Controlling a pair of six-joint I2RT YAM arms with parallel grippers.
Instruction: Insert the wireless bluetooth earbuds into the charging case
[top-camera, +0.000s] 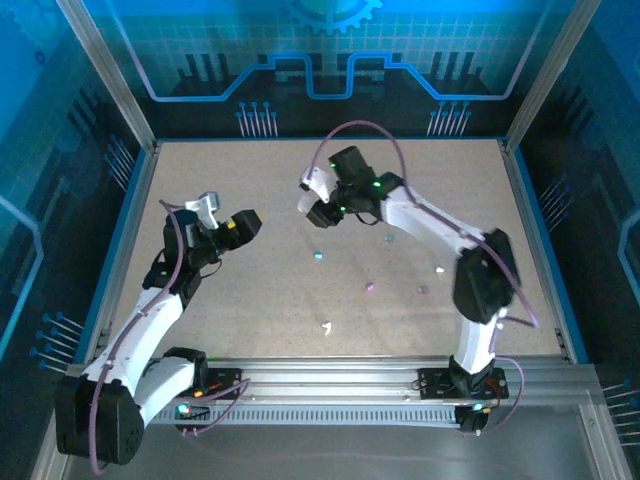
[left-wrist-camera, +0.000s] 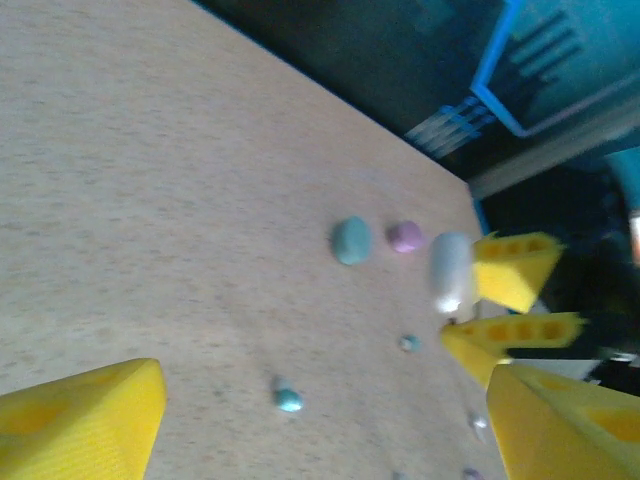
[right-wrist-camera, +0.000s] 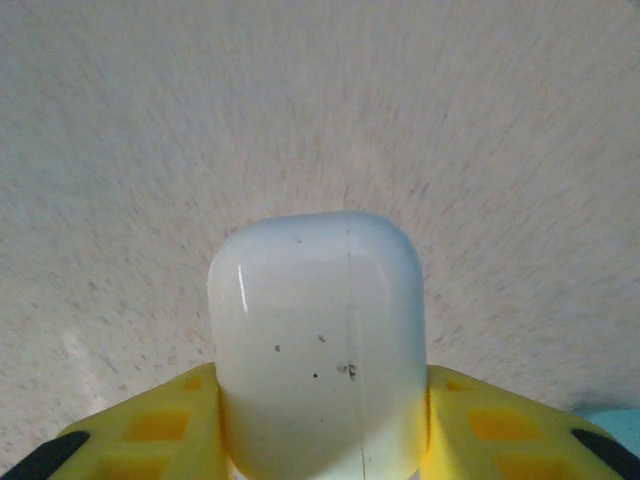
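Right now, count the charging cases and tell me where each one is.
3. The white case is held in the right gripper; the teal case and the purple case lie side by side on the table near it. Others may be hidden.

The top camera looked down over the whole table (top-camera: 250, 290), the left wrist camera glanced low across it, and the right wrist's sat close on the white case (right-wrist-camera: 318, 340) both wrist views shared.
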